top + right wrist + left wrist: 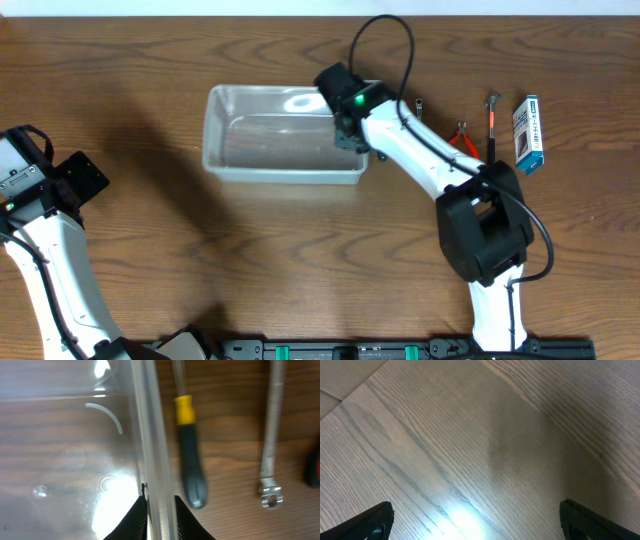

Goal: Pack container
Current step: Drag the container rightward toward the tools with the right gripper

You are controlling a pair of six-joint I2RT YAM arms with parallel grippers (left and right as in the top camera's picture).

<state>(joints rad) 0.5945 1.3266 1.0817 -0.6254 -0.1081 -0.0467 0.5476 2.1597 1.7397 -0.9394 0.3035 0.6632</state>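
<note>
The clear plastic container [285,135] lies on the wooden table, upper middle of the overhead view. My right gripper [352,130] is shut on the container's right rim [150,435], one finger inside the wall and one outside [159,517]. Just outside that rim lie a black-handled screwdriver with a yellow collar [190,460] and a metal wrench [270,450]. My left gripper [475,520] is open and empty over bare wood, at the far left edge in the overhead view [70,180].
To the container's right lie red-handled pliers [462,140], a slim dark tool with a red shaft [492,122] and a small blue-and-white box [527,134]. The right arm's base [485,230] stands in front of them.
</note>
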